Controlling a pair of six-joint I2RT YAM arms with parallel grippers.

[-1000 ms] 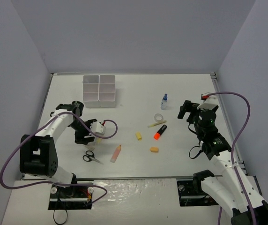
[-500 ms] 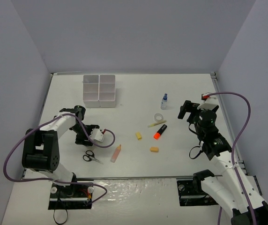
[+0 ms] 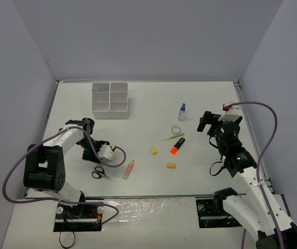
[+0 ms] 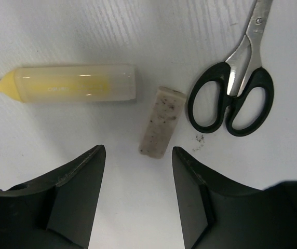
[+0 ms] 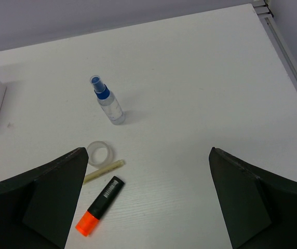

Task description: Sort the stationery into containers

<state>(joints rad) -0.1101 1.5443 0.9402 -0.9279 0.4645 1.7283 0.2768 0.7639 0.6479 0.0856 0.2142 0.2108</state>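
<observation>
Left gripper is low over the white table near its near-left corner. Its 2 black fingers are partly spread with nothing between them yet. The small pale speckled rectangular eraser lies flat just ahead of the gap and skewed to the fingers, with only its near end lined up. Risk 1: the jaws pinch just that end or a corner, so the eraser twists, squirts out or gets a weak hold. A weak hold could drop it on the way to the white plastic 6-compartment container block, which is well apart by the far edge. Risk 2: the black-handled steel scissors sit right against the eraser's side, and I can't tell if they touch. The finger on that side could clip a handle loop and drag them. Risk 3: the translucent yellow highlighter ends just beside the eraser's far corner, so a shove could roll it. The eraser is also thin, so the fingers may scrape the table. Right gripper is spread wide and empty, near the right edge, facing the small blue-capped clear spray bottle, so there's no conflict.
</observation>
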